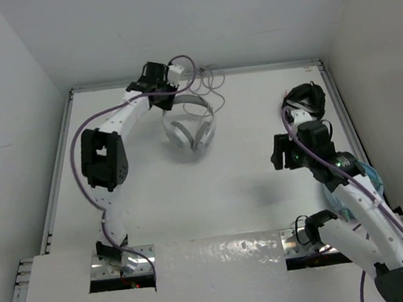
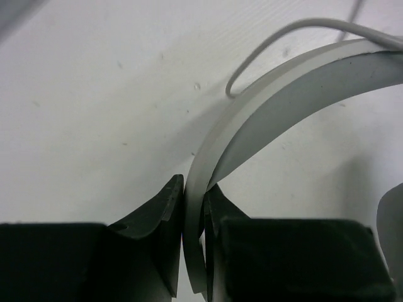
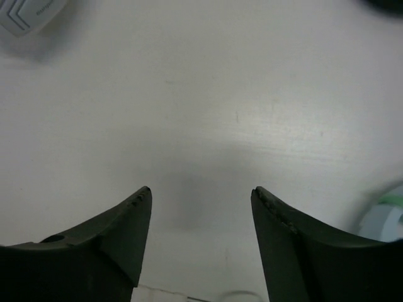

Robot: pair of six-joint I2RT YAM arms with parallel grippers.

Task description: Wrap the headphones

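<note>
Headphones (image 1: 183, 133), white over-ear, far centre of bench (image 1: 249, 182), headband (image 2: 283, 82) clenched edge-on in left pincer (image 2: 195, 185), right pincer (image 3: 201, 207) released above bench at right; judged light, band stiff-springy and slick, cups soft, thin cable (image 2: 315, 21) limp and snag-prone; best held at band.

A lab: white table (image 1: 249, 189) boxed by plain walls (image 1: 172, 23).

The headphones (image 2: 302, 94) run off the left wrist view's right edge, one earcup partly seen.
</note>
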